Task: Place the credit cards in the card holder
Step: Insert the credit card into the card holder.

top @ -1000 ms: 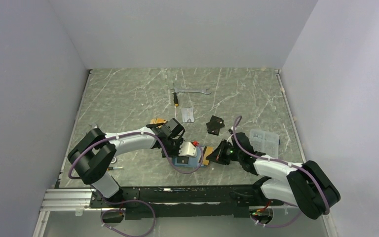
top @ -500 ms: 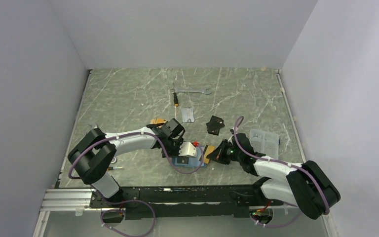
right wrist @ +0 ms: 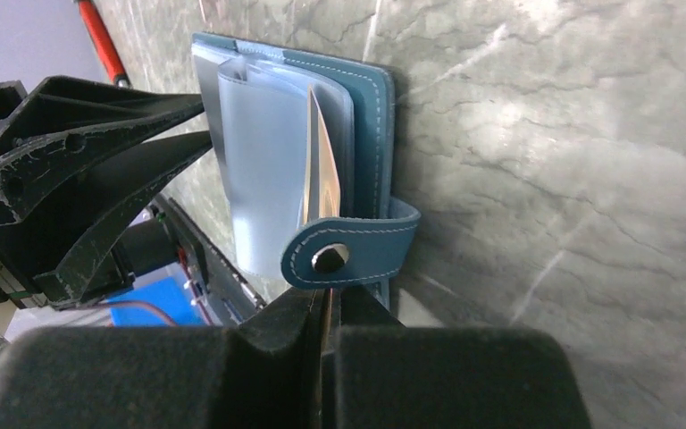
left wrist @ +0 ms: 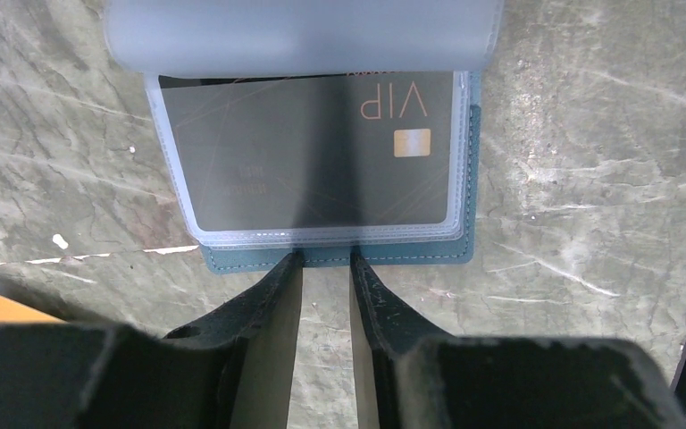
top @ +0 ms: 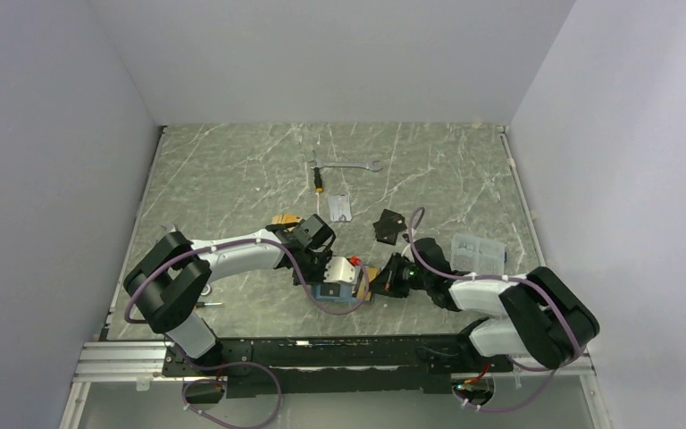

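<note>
The teal card holder (top: 338, 293) lies open on the table, its clear sleeves fanned up. In the left wrist view a dark VIP card (left wrist: 322, 152) sits in a sleeve over the teal cover (left wrist: 464, 255). My left gripper (left wrist: 324, 257) is open by a narrow gap, with its tips on the holder's near edge. My right gripper (right wrist: 326, 299) is shut on an orange-gold card (right wrist: 322, 170), held edge-on among the sleeves just above the snap tab (right wrist: 348, 255). Another orange card (top: 284, 219) and dark cards (top: 389, 225) lie on the table.
A wrench (top: 346, 164), a yellow-handled screwdriver (top: 320, 186) and a clear printed packet (top: 340, 208) lie behind the holder. A clear plastic box (top: 480, 250) sits behind my right arm. The left gripper (right wrist: 204, 121) stands close beside the sleeves.
My right gripper has moved left with the orange-gold card, up to the holder's snap-tab side. The left arm and the holder have stayed put.
</note>
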Action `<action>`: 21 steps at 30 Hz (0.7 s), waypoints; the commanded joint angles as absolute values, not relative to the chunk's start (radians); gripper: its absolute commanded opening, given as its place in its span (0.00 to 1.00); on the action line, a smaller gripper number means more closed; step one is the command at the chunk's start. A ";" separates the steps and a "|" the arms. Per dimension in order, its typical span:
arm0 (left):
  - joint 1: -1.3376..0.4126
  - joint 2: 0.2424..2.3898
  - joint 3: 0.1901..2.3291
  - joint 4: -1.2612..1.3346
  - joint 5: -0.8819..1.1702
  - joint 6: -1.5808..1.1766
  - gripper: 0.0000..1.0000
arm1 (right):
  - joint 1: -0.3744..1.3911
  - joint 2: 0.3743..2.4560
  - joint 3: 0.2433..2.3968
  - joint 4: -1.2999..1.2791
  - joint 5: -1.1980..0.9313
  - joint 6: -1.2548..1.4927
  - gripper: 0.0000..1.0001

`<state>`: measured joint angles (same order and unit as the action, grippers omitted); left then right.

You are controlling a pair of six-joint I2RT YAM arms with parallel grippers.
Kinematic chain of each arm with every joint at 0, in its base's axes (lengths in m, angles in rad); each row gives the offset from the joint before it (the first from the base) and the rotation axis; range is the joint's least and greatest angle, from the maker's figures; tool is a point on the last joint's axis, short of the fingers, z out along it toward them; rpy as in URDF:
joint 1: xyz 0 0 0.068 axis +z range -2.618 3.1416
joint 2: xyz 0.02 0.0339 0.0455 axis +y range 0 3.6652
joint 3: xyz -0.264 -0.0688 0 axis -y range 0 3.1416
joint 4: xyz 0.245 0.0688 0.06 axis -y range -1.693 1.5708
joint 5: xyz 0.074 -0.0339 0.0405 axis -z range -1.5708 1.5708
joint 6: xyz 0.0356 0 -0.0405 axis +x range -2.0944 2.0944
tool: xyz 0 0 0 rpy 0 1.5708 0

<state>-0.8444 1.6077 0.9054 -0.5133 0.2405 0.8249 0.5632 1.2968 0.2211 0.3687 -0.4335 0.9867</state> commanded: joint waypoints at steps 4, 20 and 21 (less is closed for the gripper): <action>-0.856 1.625 0.906 -0.527 0.267 0.835 0.29 | 0.560 1.433 0.261 0.443 -0.532 0.951 0.00; -0.803 1.578 0.934 -0.576 0.291 0.853 0.28 | 0.568 1.380 0.427 0.367 -0.681 0.815 0.00; -0.799 1.568 0.932 -0.579 0.291 0.854 0.28 | 0.572 1.395 0.436 0.365 -0.682 0.815 0.00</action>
<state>-0.8223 1.6070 0.9104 -0.5255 0.2573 0.8299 0.5579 1.3746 0.3782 0.3706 -0.6388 0.8600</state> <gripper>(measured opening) 0.284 0.008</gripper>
